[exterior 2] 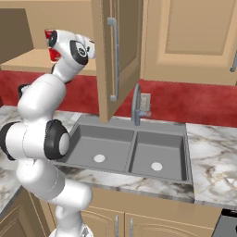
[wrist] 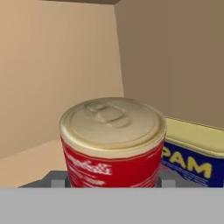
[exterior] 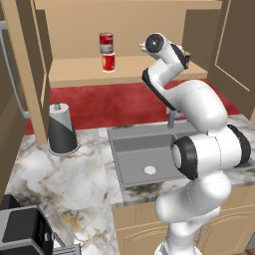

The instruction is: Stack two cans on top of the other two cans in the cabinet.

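Note:
In the hand view my gripper [wrist: 112, 180] is shut on a red can [wrist: 111, 144] with a beige lid, a finger [wrist: 57, 180] on each side of it. Just behind it to the right lies the dark blue tin [wrist: 194, 157] with the yellow label, its top a little lower than the held can's lid. Whether the held can rests on anything is hidden. In the left base view my arm [exterior: 164, 55] reaches into the right end of the cabinet shelf [exterior: 74, 72]. Further left on that shelf a red-and-grey can [exterior: 106, 43] stands stacked on the red tin [exterior: 108, 62] with the white band.
The cabinet's tall doors stand open on both sides [exterior: 27, 74] [exterior: 234, 45], and one [exterior 2: 118, 55] hangs over the double sink [exterior 2: 129, 148] beside the faucet [exterior 2: 135, 104]. A dark paper-towel stand [exterior: 62, 129] sits on the marble counter [exterior: 74, 184]. A grey appliance [exterior: 22, 231] is at the front left.

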Controlling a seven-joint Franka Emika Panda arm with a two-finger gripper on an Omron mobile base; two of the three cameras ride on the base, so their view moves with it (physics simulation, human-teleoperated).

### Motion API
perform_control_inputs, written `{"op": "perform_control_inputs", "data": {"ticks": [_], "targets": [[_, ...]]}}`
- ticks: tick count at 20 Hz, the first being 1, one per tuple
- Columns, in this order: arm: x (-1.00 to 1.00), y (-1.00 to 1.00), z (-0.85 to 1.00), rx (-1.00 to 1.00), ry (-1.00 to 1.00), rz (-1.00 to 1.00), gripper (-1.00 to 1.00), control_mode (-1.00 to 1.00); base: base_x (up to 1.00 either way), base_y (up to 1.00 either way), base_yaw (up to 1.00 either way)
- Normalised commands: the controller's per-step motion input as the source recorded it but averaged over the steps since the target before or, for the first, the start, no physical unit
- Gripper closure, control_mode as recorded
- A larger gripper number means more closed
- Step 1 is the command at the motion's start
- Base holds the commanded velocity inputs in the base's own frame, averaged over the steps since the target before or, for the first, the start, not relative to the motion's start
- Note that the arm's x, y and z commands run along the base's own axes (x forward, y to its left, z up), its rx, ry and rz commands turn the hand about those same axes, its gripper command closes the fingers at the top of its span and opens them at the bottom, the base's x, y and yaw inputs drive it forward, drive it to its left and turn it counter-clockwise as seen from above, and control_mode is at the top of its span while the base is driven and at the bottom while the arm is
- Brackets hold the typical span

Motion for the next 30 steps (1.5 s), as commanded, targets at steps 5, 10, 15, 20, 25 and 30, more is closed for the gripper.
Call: {"op": "perform_control_inputs", "data": {"ticks": [5, 10, 15, 20, 25, 30], "targets": [[-0.01, -0.01, 0.35, -0.04, -0.02, -0.07, 1.00, -1.00, 0.00, 0.00, 0.00], [-0.05, -0.01, 0.37, -0.03, -0.01, -0.06, 1.00, -1.00, 0.00, 0.00, 0.00], [0.00, -0.17, 0.29, 0.00, 0.00, -0.07, 1.00, -1.00, 0.00, 0.00, 0.00], [0.00, -0.31, 0.14, 0.00, 0.00, -0.05, 1.00, -1.00, 0.00, 0.00, 0.00], [0.00, -0.29, 0.00, 0.00, 0.00, -0.03, 1.00, -1.00, 0.00, 0.00, 0.00], [0.00, -0.25, -0.05, 0.00, 0.00, 0.00, 1.00, -1.00, 0.00, 0.00, 0.00]]}}
